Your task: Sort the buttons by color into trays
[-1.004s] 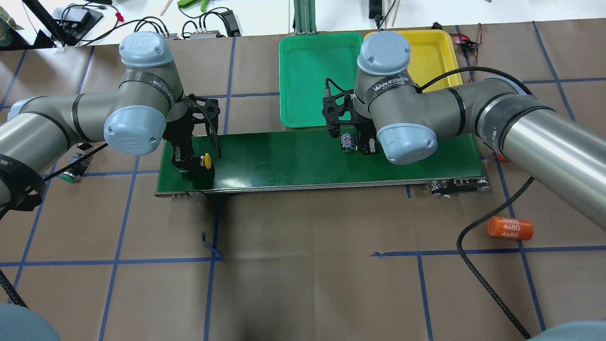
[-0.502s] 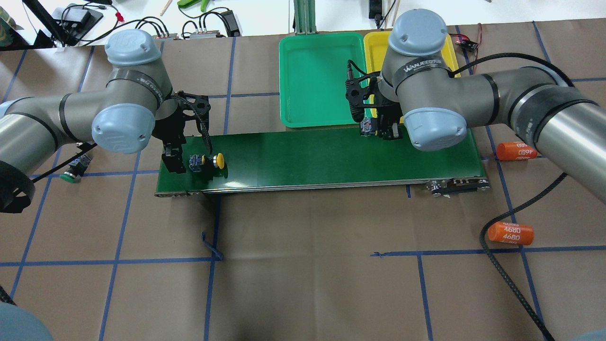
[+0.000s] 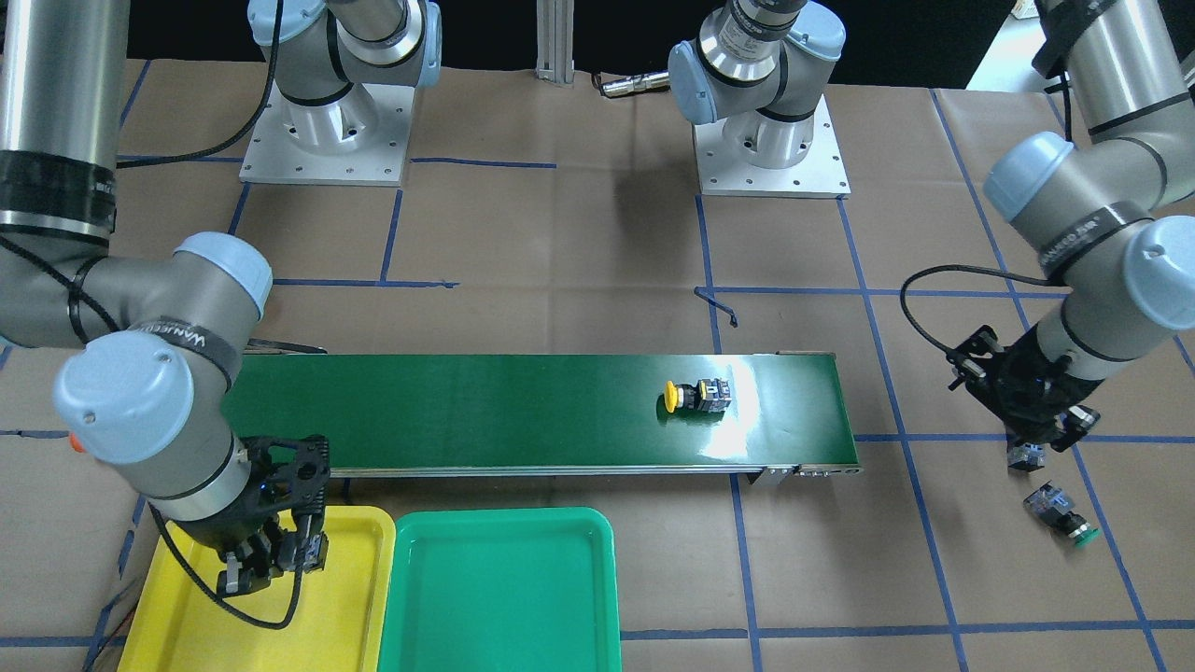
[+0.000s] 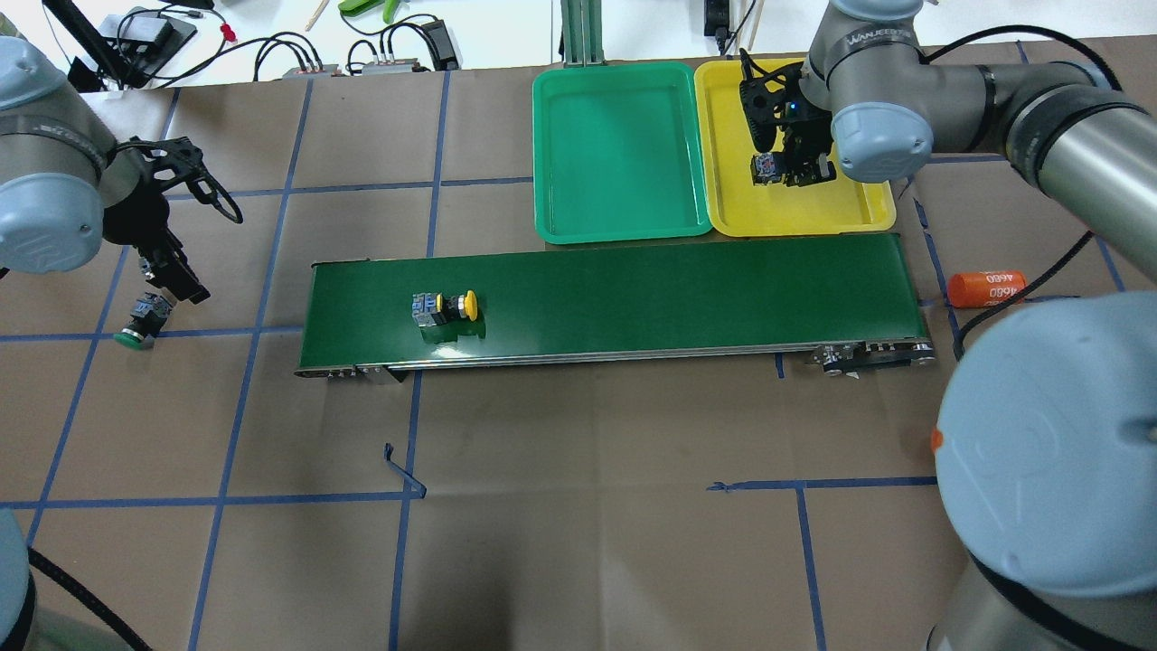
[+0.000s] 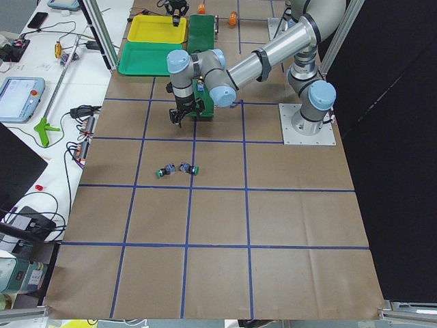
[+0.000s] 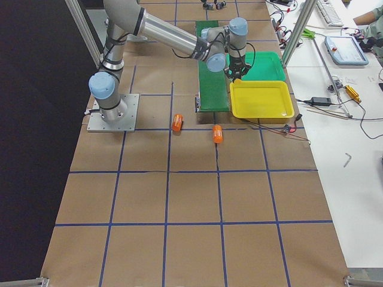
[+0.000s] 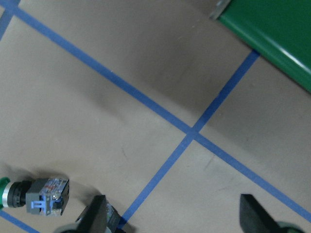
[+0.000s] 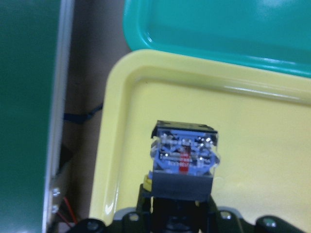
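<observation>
While the right gripper [image 4: 785, 168] stood clamped on a button [image 8: 183, 162], its cap mostly hidden but apparently yellow, above the yellow tray [image 4: 795, 213], the left gripper [image 7: 175, 218] hung spread and empty over a green-capped button [image 3: 1060, 513] on the paper. Neither that tray nor the green tray [image 4: 619, 145] held anything. A yellow-capped button [image 4: 443, 307] lay on the conveyor belt [image 4: 678, 289]. An orange cylinder [image 4: 987, 287] read "4680", and the wrist band [image 4: 872, 38] read "WANJEED".

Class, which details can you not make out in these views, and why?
Held button, cap colour: right wrist view, its body hides it; overhead, right gripper covers it.
Button by left gripper: front-facing view, gripper overlaps it, cap unseen.
Green-capped button: left wrist view, cap cut by left edge.
</observation>
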`<state>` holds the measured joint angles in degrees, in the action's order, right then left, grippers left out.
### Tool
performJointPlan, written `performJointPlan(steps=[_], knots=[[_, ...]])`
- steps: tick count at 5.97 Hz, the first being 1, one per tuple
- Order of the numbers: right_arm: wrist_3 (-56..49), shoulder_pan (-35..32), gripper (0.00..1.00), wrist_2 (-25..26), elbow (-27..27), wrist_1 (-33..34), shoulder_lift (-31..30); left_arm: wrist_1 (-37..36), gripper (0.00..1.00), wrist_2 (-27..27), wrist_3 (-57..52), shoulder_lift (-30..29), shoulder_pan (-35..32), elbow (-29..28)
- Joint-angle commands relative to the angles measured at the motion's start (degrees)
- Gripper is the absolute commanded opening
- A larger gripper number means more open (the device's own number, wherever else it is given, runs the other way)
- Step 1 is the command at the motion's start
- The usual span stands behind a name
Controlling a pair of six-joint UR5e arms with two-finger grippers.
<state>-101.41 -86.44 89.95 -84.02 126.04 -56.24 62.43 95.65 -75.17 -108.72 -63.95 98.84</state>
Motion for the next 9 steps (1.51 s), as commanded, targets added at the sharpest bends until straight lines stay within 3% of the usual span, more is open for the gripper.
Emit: performJointPlan(steps=[1, 2, 4, 6, 7, 8, 9], knots=[[0.2, 1.8, 0.99, -0.4, 1.5, -0.5, 3.1, -1.1, 0.95, -1.4, 4.7, -4.0, 6.1, -1.4], [0.8, 1.9, 1.0, -0.3, 2.1, -1.9, 2.0, -2.0, 0.95, -1.5, 8.7, -6.1, 6.6, -1.4], [6.2, -0.6, 1.0, -0.6, 1.7, -15.0, -7.6, -7.4, 0.95, -1.1, 9.8, -10.2, 7.3, -1.5], [17.7, -10.5, 1.0, -0.4, 0.5, -18.0, -12.2, -10.7, 0.92, -1.1, 10.5, -13.4, 8.6, -1.8], [23.9, -14.7, 1.0, -0.5, 0.5, -18.0, -12.1, -11.7, 0.35, -0.7, 9.6, -14.0, 8.6, -1.7], [26.6, -17.2, 1.0, -0.6, -0.3, -18.0, -12.1, -11.3, 0.0, -0.6, 9.5, -13.2, 8.6, -1.7], [27.9, -18.7, 1.0, -0.8, -2.6, -17.1, -12.2, -11.0, 0.0, -1.0, 8.6, -11.8, 8.3, -1.5]])
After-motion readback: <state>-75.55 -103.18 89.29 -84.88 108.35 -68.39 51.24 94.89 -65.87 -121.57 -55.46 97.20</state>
